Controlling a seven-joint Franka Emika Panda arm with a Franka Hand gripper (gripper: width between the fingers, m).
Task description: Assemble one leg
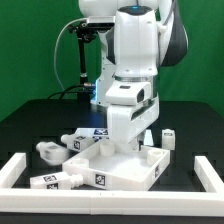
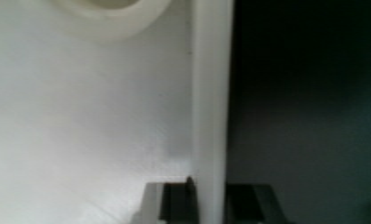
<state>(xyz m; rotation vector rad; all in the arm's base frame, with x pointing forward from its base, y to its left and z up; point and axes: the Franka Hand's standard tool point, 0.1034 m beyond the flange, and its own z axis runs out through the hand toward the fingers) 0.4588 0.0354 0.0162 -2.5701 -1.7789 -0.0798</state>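
Observation:
The large white square panel lies at the middle of the table. My gripper reaches straight down onto its back part. In the wrist view the panel's raised wall runs between my two dark fingers, and the jaws stand close on both sides of it. My gripper looks shut on this wall. A raised round socket shows on the panel floor. Several legs lie loose: one and another to the exterior view's left, one at the front left, one upright at the right.
Long white border bars frame the work area at the exterior view's left and right. The table is black, with a green backdrop behind. The arm's body hides the panel's back edge.

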